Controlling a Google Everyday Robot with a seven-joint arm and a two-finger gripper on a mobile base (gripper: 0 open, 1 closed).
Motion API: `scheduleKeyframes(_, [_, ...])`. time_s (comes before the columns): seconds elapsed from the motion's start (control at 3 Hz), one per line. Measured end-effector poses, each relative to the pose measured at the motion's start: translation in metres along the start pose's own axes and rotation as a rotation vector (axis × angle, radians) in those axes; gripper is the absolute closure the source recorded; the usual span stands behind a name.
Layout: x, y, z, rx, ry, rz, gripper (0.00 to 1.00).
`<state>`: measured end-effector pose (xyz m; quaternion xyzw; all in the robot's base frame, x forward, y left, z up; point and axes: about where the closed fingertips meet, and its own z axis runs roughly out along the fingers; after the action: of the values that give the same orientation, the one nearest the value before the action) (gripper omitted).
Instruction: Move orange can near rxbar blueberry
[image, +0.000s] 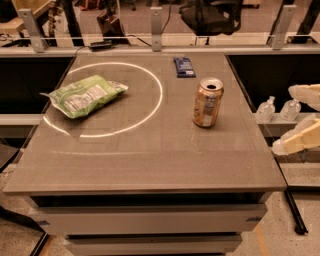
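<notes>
Jaws apart, empty, beyond the bench (150, 165) right edge. Can (207, 102) upright right of centre, bar (184, 66) behind it. Can open-topped, likely light, thin-walled, smooth: grip mid-body, moderate force, keep upright

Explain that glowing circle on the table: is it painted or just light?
Camera view: likely light, a thin bright ring on the table, partly hidden by the green snack bag, clear of the orange can and rxbar blueberry. Same view: warm amber tint overall; the gripper, beyond the table's right edge, looks pale.
</notes>
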<state>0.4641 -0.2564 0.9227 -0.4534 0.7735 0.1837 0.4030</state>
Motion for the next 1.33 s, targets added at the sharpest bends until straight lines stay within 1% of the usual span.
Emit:
scheduleKeyframes(0.33, [0.002,-0.001,0.019,-0.017,-0.188,0.007,0.0])
scheduleKeyframes(0.67, [0.013,-0.002,0.04,-0.031,-0.26,0.022,0.0])
scheduleKeyframes(1.0, [0.013,-0.002,0.04,-0.031,-0.26,0.022,0.0])
scheduleKeyframes(1.33, [0.014,0.003,0.052,-0.018,-0.245,0.027,0.0])
